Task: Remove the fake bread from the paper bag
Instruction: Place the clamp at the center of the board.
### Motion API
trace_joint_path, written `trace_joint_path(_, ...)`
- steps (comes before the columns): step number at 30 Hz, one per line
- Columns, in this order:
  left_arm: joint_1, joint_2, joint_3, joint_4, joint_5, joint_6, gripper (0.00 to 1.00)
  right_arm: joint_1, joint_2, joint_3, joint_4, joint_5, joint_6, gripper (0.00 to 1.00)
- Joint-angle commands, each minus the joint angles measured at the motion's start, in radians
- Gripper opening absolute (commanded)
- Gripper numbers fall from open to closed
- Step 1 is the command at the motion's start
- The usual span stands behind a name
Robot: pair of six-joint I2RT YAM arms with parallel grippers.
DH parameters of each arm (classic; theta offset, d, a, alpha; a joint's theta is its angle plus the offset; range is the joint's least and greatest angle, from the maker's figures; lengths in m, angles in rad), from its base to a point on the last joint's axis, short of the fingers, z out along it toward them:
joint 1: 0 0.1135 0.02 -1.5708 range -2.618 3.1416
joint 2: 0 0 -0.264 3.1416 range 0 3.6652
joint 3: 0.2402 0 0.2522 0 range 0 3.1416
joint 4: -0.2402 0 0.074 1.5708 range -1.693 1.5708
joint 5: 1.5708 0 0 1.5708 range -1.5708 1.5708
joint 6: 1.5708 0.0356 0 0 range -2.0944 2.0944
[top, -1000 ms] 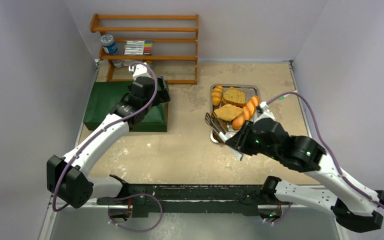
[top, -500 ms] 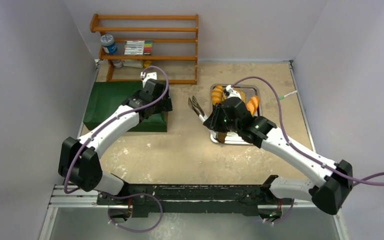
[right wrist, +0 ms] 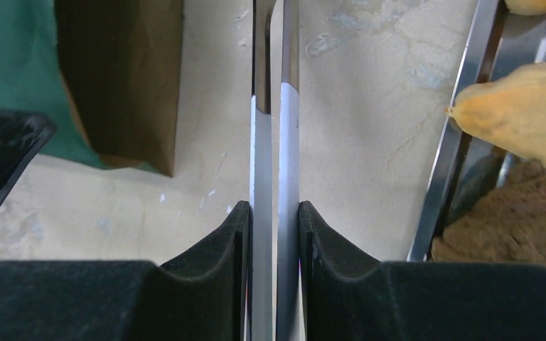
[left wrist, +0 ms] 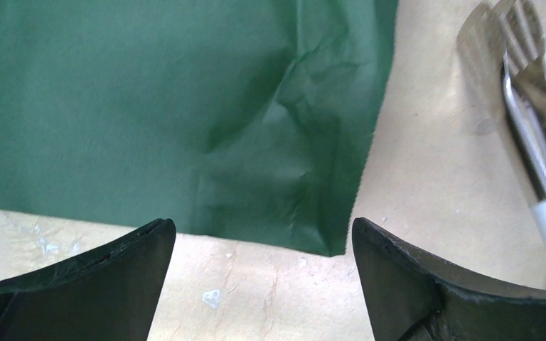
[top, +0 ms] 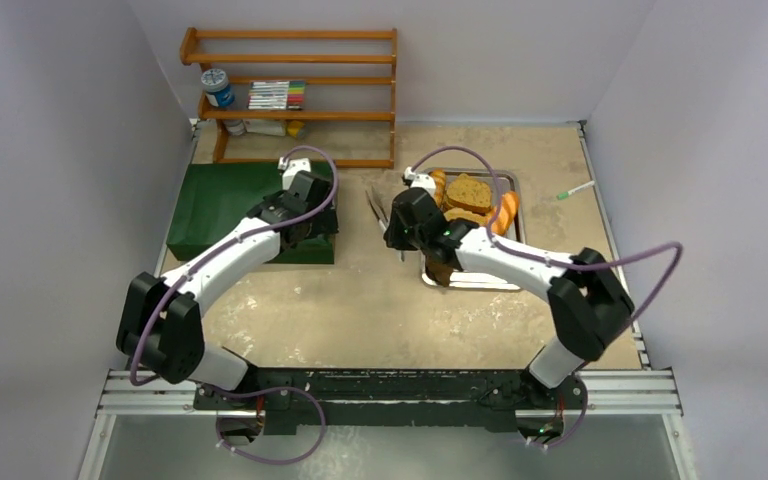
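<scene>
Beige tabletop [top: 360, 300]; large dark green paper bag [top: 215, 205] lies flat at left, contents unseen. On the right, silver metal tray [top: 480, 172] holds toy bread pieces [top: 468, 192]. Over the bag's edge, left gripper [left wrist: 259, 284] agape; right gripper [right wrist: 274, 227] clamps long metal tongs [right wrist: 288, 142].

- Paper bag [left wrist: 170, 106]: dark green, creased toward its right edge, flat on the tan table [left wrist: 426, 177].
- Metal tongs [left wrist: 533, 142]: right of the bag, apart from it.
- Left gripper [left wrist: 259, 234]: jaws spread wide over the bag's near edge.

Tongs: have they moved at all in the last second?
Yes. The tongs, clamped in the right gripper, have gone left, off the metal tray and toward the green paper bag.
</scene>
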Motion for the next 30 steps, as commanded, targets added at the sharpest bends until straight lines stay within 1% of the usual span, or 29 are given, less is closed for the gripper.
trace_joint_path(1, -0.006, -0.103, -0.046, 0.049, -0.061, -0.038, 0.95, 0.041, 0.076, 0.073, 0.131, 0.098, -0.034, 0.28)
trace_joint_path(4, -0.006, -0.150, -0.065, 0.042, -0.081, -0.045, 0.95, 0.066, 0.175, 0.112, 0.131, 0.101, -0.026, 0.31)
trace_joint_path(7, -0.006, -0.193, -0.082, 0.052, -0.081, -0.058, 0.95, 0.087, 0.248, 0.148, 0.127, 0.082, -0.026, 0.36)
trace_joint_path(9, -0.006, -0.222, -0.084, 0.053, -0.083, -0.066, 0.95, 0.095, 0.293, 0.179, 0.103, 0.066, -0.022, 0.37)
trace_joint_path(11, -0.006, -0.247, -0.082, 0.053, -0.087, -0.067, 0.95, 0.106, 0.318, 0.203, 0.075, 0.061, -0.018, 0.40)
trace_joint_path(14, -0.006, -0.282, -0.073, 0.052, -0.097, -0.061, 0.95, 0.114, 0.336, 0.224, 0.047, 0.057, -0.014, 0.47)
trace_joint_path(16, -0.006, -0.297, -0.067, 0.052, -0.099, -0.056, 0.95, 0.117, 0.341, 0.239, 0.019, 0.062, -0.012, 0.48)
trace_joint_path(19, -0.006, -0.320, -0.058, 0.053, -0.102, -0.053, 0.95, 0.118, 0.334, 0.254, -0.010, 0.065, -0.014, 0.52)
trace_joint_path(22, -0.006, -0.346, -0.032, 0.052, -0.109, -0.050, 0.95, 0.126, 0.313, 0.293, -0.065, 0.097, -0.020, 0.54)
trace_joint_path(27, -0.006, -0.382, 0.042, 0.061, -0.150, -0.023, 0.95, 0.130, 0.199, 0.333, -0.158, 0.152, -0.027, 0.57)
trace_joint_path(30, -0.006, -0.388, 0.058, 0.105, -0.179, -0.009, 0.95, 0.091, 0.134, 0.342, -0.220, 0.219, -0.036, 0.58)
